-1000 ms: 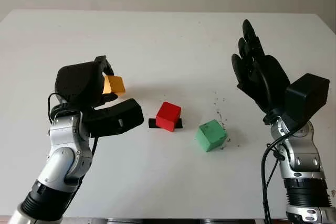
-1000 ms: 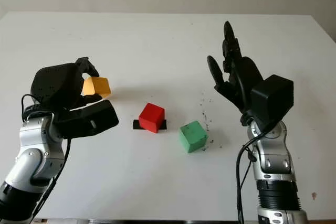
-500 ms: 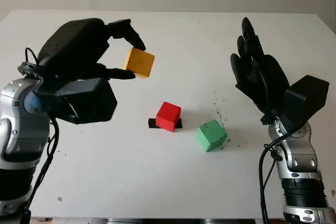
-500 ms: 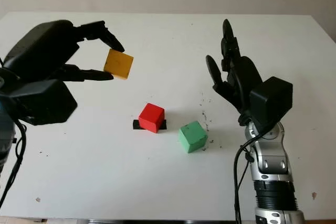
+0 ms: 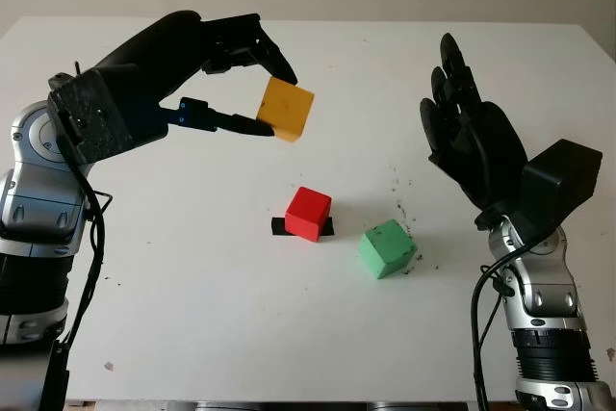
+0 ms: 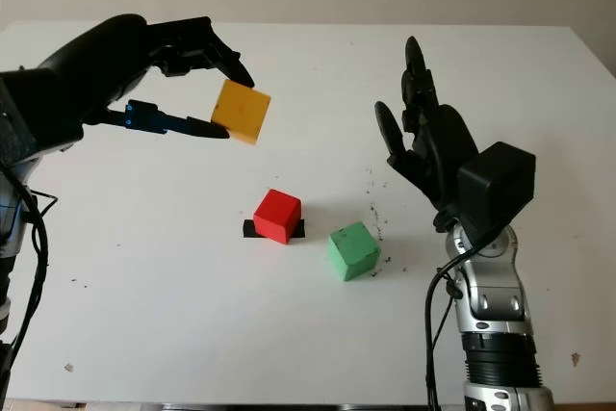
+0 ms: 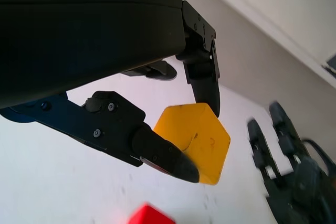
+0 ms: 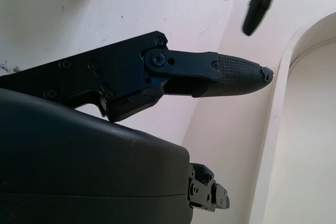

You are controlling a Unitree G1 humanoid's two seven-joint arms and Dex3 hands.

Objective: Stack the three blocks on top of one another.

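left hand (image 5: 252, 79): rose and swung inward.
orange block (image 5: 287, 110): lifted off the table, pinched between its fingertips.

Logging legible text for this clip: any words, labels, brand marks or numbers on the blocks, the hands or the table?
None.
Yellow block, held in the left hand: plain faces.
Red block and green block: plain.
Right hand, open: no marking.
White table: dark specks only.

the white tabletop (image 5: 192, 334) carries a red block (image 5: 309, 213) sitting on a small black strip (image 5: 279, 226), a green block (image 5: 387, 248) just beside it, and dark specks (image 5: 402, 201) nearby.
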